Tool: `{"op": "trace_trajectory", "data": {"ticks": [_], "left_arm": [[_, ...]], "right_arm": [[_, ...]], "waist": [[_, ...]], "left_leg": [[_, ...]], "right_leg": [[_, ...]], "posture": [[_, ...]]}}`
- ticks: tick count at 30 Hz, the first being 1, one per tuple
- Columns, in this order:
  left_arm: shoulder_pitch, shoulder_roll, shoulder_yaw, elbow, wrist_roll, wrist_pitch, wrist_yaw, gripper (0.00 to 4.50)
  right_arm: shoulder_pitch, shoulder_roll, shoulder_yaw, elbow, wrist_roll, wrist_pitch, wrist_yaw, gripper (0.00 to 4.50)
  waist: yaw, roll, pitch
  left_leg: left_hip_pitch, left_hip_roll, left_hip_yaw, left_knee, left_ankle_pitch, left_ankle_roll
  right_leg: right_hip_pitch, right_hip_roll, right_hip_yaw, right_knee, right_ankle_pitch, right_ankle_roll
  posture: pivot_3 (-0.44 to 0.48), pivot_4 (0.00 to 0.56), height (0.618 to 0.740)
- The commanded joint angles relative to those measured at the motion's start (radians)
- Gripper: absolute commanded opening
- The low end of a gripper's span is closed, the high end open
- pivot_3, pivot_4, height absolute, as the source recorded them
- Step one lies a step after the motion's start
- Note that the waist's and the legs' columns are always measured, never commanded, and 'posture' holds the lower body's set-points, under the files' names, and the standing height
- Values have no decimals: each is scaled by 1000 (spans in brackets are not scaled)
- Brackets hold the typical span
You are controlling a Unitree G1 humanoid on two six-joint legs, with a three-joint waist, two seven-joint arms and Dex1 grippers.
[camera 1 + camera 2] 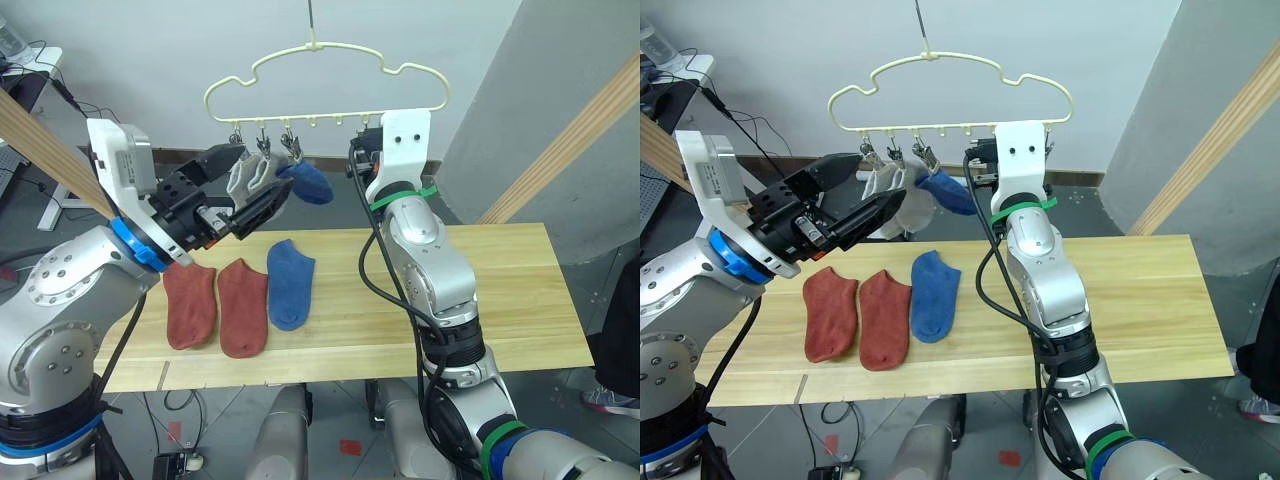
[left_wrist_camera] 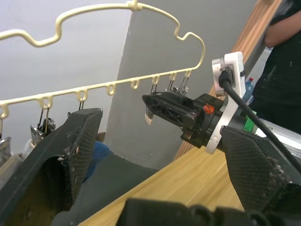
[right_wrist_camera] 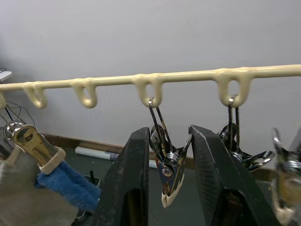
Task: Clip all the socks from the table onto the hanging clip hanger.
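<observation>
- Clip hanger (image 1: 330,75): hangs from its top hook above the far edge of the table (image 1: 500,300). Its left clips already carry two grey socks (image 1: 250,175) and one blue sock (image 1: 310,183).
- On the table: two rust-red socks (image 1: 215,305) lie side by side near the left end, and a second blue sock (image 1: 290,283) lies just beside them on the right. None overhangs the near edge.
- Right gripper (image 3: 170,176): raised at the hanger bar, fingers narrowly parted around one empty metal clip (image 3: 168,172). Whether the pads already press the clip cannot be told.
- Left gripper (image 1: 840,195): fingers spread wide and holding nothing, just beside the hung socks.
- Risk, judged: the hanger is free to swing on its hook. An off-centre squeeze on the clip could rotate the bar and slip the clip out from between the fingers.
- Risk, judged: the left fingers are close to the hung socks. A sideways sweep could snag the fabric and pull a sock off its clip.
- Open room: the right half of the table is bare, and the bar has free clips right of the blue sock. The left end is crowded.
</observation>
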Motion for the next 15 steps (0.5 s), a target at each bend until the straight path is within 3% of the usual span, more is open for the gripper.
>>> {"op": "trace_trajectory", "data": {"ticks": [1, 9, 15], "left_arm": [[3, 11, 3, -36, 12, -29, -13, 4500], [8, 8, -2, -37, 33, -38, -18, 4500], [8, 6, -10, -39, 46, -47, -21, 4500]], "right_arm": [[-54, 91, -2, -22, 22, -4, -27, 1300], [-69, 88, 8, -15, 29, 9, -49, 1300], [-80, 152, 0, -15, 46, 75, -133, 1300]], "waist": [[0, 0, 0], [0, 0, 0], [0, 0, 0]], "left_leg": [[0, 0, 0, 0, 0, 0], [0, 0, 0, 0, 0, 0], [0, 0, 0, 0, 0, 0]], "right_leg": [[0, 0, 0, 0, 0, 0], [0, 0, 0, 0, 0, 0], [0, 0, 0, 0, 0, 0]], "posture": [[48, 352, 740], [50, 348, 740], [50, 343, 740]]}}
